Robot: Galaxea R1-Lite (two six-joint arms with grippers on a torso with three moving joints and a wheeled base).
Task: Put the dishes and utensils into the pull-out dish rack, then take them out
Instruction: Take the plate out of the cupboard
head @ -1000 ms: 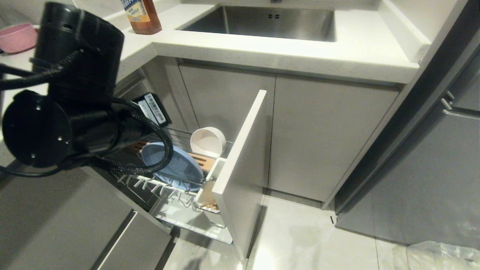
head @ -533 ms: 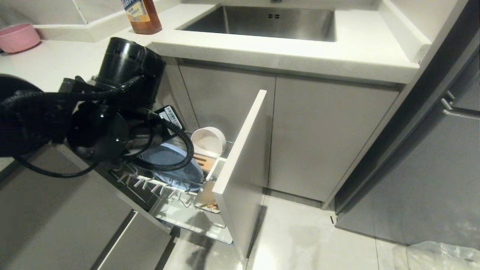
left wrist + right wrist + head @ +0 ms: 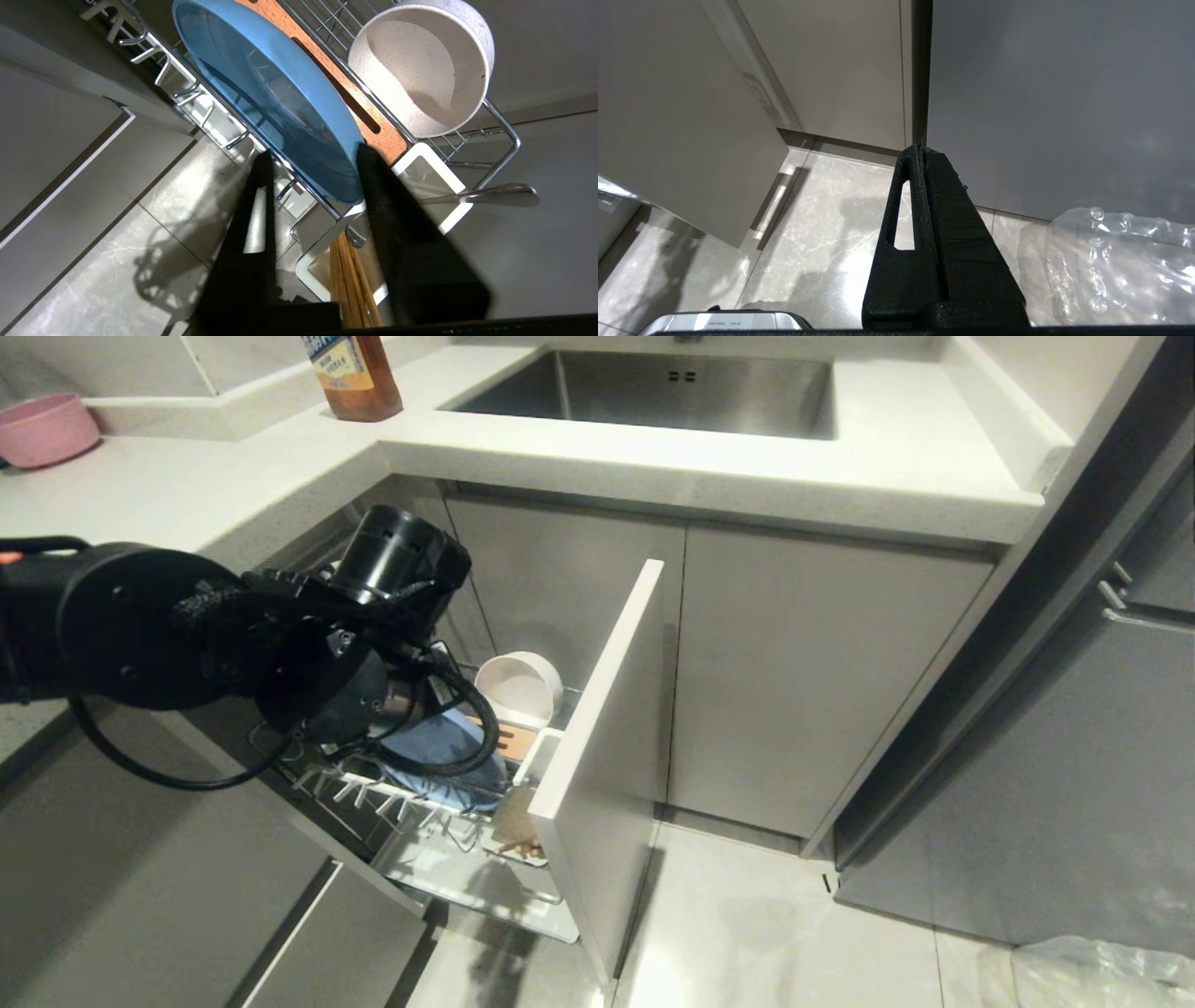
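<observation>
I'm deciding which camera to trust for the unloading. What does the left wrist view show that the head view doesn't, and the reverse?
Only the left wrist view clearly shows the left gripper open astride the blue plate's rim, and the spoon and chopsticks in the white utensil cup. Only the head view shows the sink, the amber bottle, the pink bowl and the drawer front. Both show the plate, the speckled bowl and the wooden strip.
</observation>
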